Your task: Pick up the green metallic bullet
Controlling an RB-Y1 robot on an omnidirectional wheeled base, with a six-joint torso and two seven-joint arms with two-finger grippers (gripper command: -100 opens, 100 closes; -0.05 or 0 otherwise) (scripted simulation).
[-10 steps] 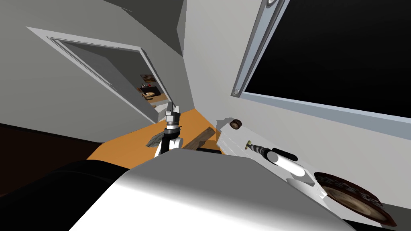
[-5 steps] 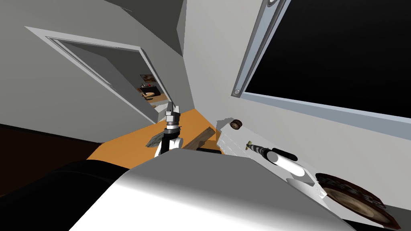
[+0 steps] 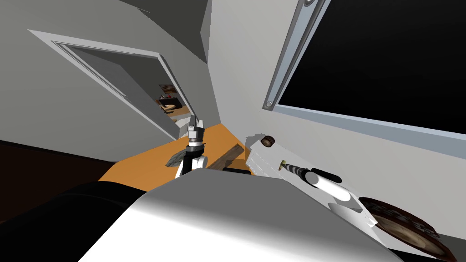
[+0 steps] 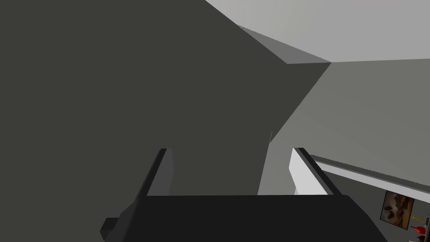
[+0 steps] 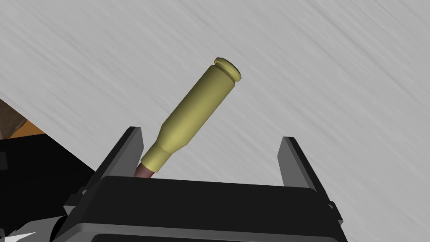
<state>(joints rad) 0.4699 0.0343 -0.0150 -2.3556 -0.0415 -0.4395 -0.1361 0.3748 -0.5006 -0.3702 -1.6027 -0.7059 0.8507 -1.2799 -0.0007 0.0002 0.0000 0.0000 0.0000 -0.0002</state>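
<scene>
the bullet (image 5: 197, 113) is a smooth, shiny yellow-green tube with a thin neck, a small rim at its far end and a red-brown tip. it lies flat on a white top (image 5: 315, 63) that has fine streaks, like brushed paint. the right gripper (image 5: 210, 136) is low over it with its fingers spread wide. the bullet's tip is just beside one finger (image 5: 128, 147) and well apart from the other, so nothing is pinched. there is bare white top all around the far end of the bullet. in the head view the bullet is a tiny speck right of the middle, on the top below the black window. a round brown knob (image 3: 268, 141) sits near the top's upper left edge. the left gripper (image 4: 231, 150) is up in the middle of the head view, fingers spread, holding nothing.
</scene>
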